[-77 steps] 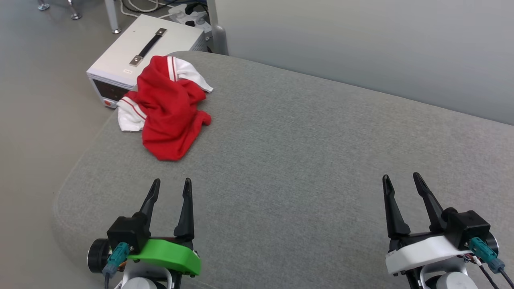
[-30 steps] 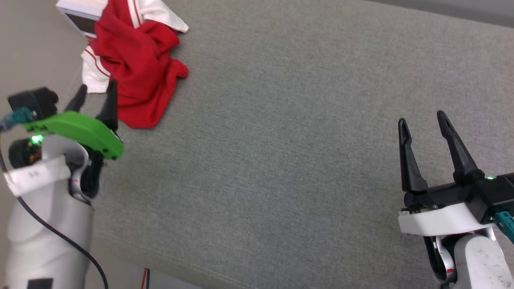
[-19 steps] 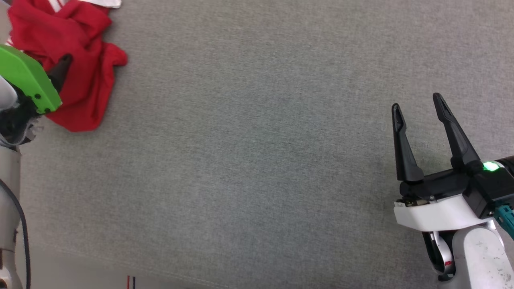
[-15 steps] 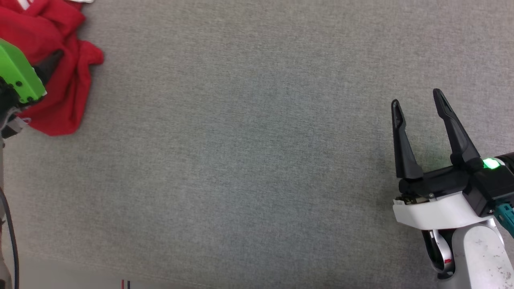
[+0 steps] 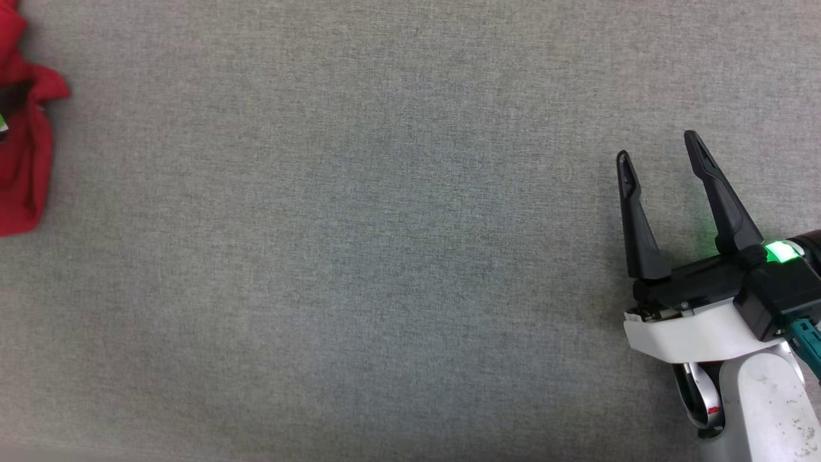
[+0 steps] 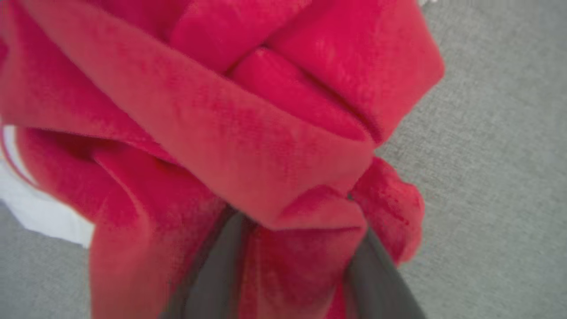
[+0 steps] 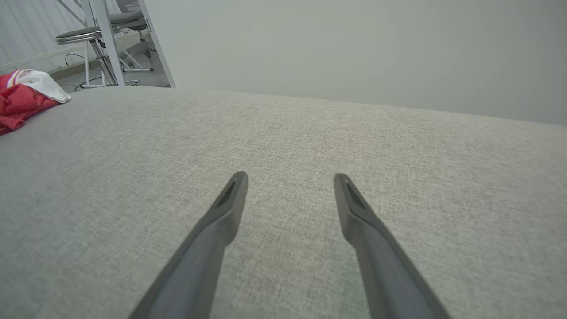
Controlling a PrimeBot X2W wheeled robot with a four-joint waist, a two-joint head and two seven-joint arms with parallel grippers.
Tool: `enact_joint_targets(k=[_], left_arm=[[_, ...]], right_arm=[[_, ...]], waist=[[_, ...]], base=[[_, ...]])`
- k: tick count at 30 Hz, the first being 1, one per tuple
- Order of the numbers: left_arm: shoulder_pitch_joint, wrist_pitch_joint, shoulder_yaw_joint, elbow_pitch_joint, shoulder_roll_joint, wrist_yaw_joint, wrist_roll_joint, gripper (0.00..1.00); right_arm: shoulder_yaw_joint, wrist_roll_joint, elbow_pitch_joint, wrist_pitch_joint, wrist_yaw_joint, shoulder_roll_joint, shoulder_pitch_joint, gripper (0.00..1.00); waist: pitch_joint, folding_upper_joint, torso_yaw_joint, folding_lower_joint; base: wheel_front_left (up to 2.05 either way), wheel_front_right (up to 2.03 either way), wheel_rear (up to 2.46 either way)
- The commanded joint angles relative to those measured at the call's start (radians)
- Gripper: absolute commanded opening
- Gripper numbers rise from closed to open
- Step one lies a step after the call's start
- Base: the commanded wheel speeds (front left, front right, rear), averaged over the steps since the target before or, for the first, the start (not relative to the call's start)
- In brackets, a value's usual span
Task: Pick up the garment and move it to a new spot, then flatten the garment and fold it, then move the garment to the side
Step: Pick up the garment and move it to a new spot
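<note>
The garment (image 5: 22, 160) lies on the cushion (image 5: 385, 256) at the far left of the head view, partly past that view's edge. The right gripper (image 5: 657, 147) is at the lower right over the cushion, fingers pointing up the view, well apart from the garment, with bare cushion between them. In the left wrist view the left gripper (image 6: 294, 221) is in the garment: a fold sits between its fingers and their tips are hidden under cloth, with cushion to the right. From the right wrist, the garment lies at the cushion's far left corner. A chair (image 7: 88, 33) stands behind it, and a wall (image 7: 354, 44) is behind the cushion.
</note>
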Motion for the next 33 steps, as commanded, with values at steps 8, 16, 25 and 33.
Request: enact_joint_targets(k=[8, 16, 25, 33], left_arm=[[0.045, -0.124, 0.004, 0.024, -0.037, -0.013, -0.012, 0.0], [0.07, -0.395, 0.03, -0.056, -0.027, -0.033, 0.007, 0.0], [0.092, -0.505, -0.045, -0.219, -0.058, -0.039, 0.076, 0.0], [0.076, -0.496, -0.147, -0.378, -0.096, -0.041, 0.139, 0.0]], right_arm=[[-0.008, -0.007, 0.033, -0.004, -0.001, 0.004, -0.015, 1.0], [-0.035, 0.025, 0.098, -0.023, -0.001, 0.021, 0.002, 1.0], [-0.154, 0.046, 0.164, -0.032, -0.001, 0.036, 0.033, 1.0], [-0.197, 0.071, 0.166, -0.033, -0.001, 0.047, 0.07, 1.0]], waist=[[-0.074, -0.0001, 0.023, 0.0], [-0.218, -0.0001, 0.028, 0.0], [-0.373, -0.0001, 0.042, 0.0], [-0.468, -0.0001, -0.014, 0.0]], base=[[0.0, 0.0, 0.0], [0.0, 0.0, 0.0], [0.0, 0.0, 0.0], [0.0, 0.0, 0.0]])
